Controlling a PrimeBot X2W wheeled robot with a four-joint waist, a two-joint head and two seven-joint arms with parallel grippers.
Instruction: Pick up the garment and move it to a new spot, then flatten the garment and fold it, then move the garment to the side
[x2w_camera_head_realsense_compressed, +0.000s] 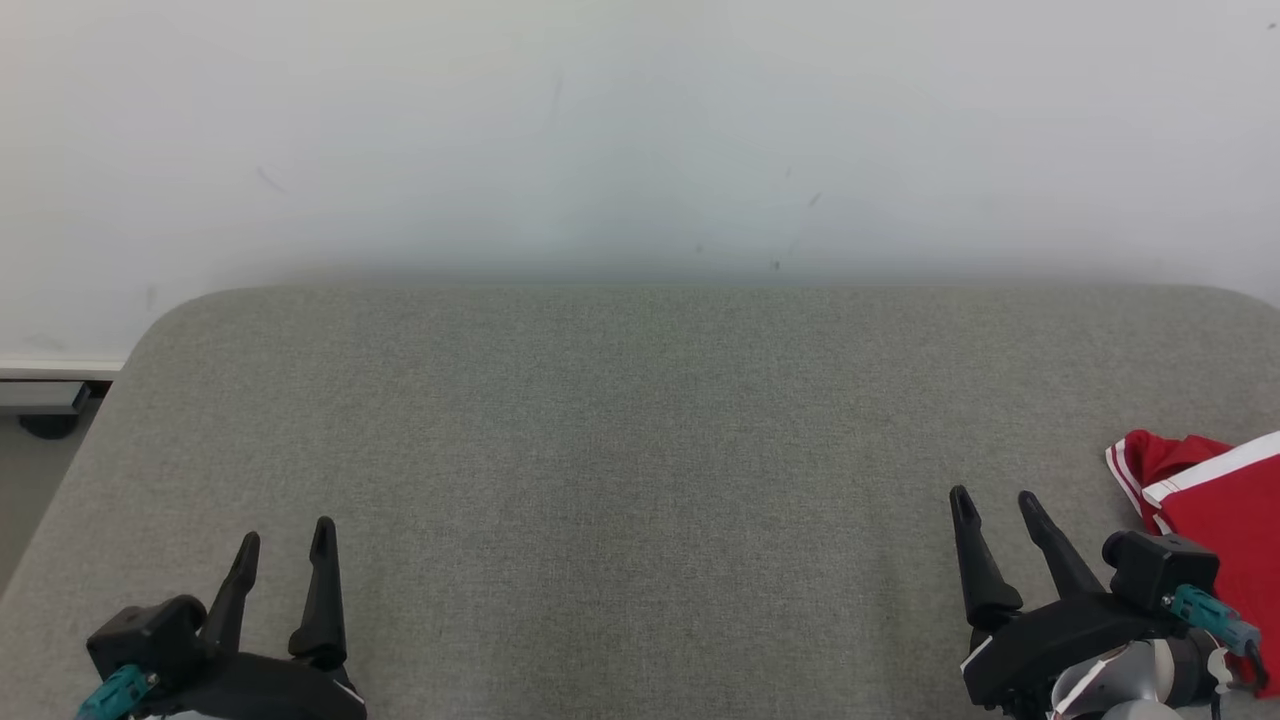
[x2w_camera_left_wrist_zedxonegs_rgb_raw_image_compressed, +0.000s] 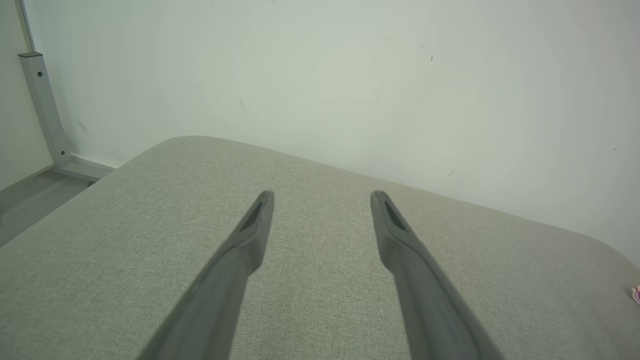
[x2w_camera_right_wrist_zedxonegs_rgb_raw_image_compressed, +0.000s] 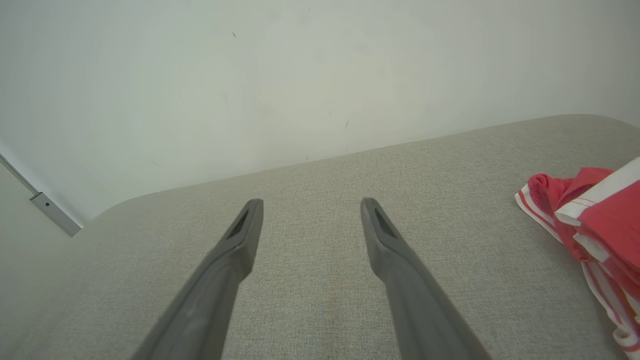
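A wide table padded in grey-green woven fabric (x2w_camera_head_realsense_compressed: 640, 400), with rounded far corners, stands against a plain white wall (x2w_camera_head_realsense_compressed: 640, 130). From the head camera, the robot's left gripper (x2w_camera_head_realsense_compressed: 287, 533) sits at about seven o'clock and its right gripper (x2w_camera_head_realsense_compressed: 995, 495) at about five o'clock, both over the near part of the table. Each has two long dark fingers pointing toward twelve o'clock. The fingers are spread apart with bare fabric showing between them, and they hold nothing. A red cloth garment with white stripes (x2w_camera_head_realsense_compressed: 1220, 510) lies bunched on the table at about four o'clock. It is at the picture's right edge, just beside the right gripper's wrist and clear of its fingers. From the right wrist camera it lies at three o'clock.
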